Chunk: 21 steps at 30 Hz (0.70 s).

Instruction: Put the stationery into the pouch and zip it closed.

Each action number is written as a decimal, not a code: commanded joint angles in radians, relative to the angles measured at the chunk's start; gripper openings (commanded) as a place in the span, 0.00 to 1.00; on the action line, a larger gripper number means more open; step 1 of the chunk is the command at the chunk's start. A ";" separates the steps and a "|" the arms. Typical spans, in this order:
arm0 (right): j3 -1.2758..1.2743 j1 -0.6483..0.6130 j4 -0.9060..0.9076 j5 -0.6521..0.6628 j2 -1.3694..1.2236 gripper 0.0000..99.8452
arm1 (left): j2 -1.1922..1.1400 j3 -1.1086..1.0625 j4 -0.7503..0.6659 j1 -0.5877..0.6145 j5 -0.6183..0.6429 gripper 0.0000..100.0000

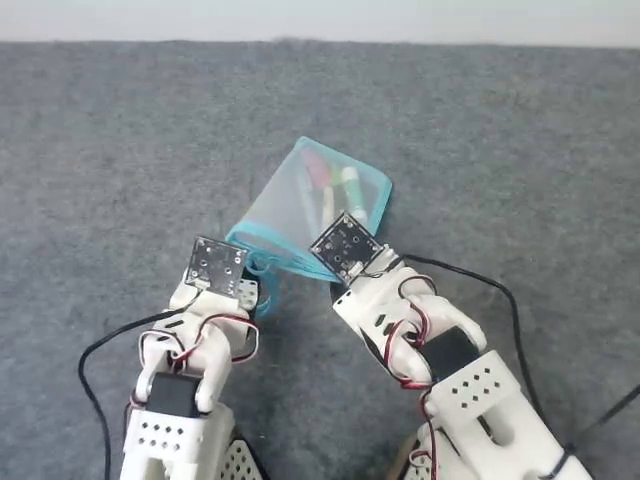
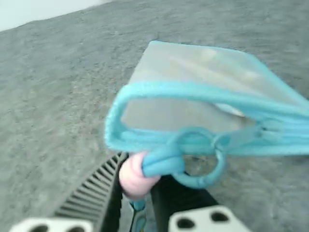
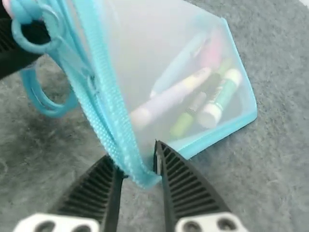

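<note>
A translucent pouch with a blue zip edge lies mid-table, lifted at its near side. Inside it rest several pens and markers, also seen through the pouch wall as stationery. My left gripper is shut on the blue zipper pull, whose ring hangs beside it; something pink is pinched there too. From above, the left gripper sits at the pouch's near left corner. My right gripper is shut on the zip edge at the other corner, right gripper. The pouch mouth gapes at the left gripper's end.
Grey carpet-like table cover stretches all around the pouch. A pale wall strip runs along the far edge. Black cables trail beside both arms near the front.
</note>
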<state>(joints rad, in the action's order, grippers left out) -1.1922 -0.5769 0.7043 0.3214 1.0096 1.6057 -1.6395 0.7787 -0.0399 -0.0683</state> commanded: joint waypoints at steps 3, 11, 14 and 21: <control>0.005 0.163 -0.021 0.035 0.019 0.01 | -0.005 0.062 -0.038 0.107 0.017 0.01; 0.014 0.318 -0.107 0.071 -0.096 0.01 | -0.005 0.062 -0.035 0.114 0.018 0.01; 0.043 0.386 -0.160 0.072 -0.211 0.01 | -0.005 0.059 -0.035 0.114 0.018 0.01; 0.130 0.414 -0.166 0.069 -0.404 0.01 | -0.006 0.044 -0.034 0.083 0.014 0.01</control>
<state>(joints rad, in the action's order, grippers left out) -1.1109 -0.2455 0.5539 0.3813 0.6705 1.6057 -1.6395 0.7787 0.0399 -0.0683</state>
